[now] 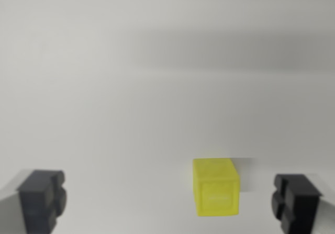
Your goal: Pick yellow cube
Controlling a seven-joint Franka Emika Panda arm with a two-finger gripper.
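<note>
gripper spread wide, holding nothing | yellow cube between fingers (nearer right one) | white surface

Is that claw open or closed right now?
Open: the claw has its dark fingers spread wide, untouching the small translucent yellow cube between them.

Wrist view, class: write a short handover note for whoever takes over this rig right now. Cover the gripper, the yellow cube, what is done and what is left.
Gripper: open, fingers wide apart, holding nothing.
Yellow cube: resting on the white table, between the fingers but off centre, nearer the finger on the wrist view's right; it touches neither finger.
Done: gripper brought to the cube with jaws either side of it.
Left: probably shift a little toward the wrist view's right to centre the cube, close on it, lift. How far the fingertips are above the table cannot be judged from this view.
</note>
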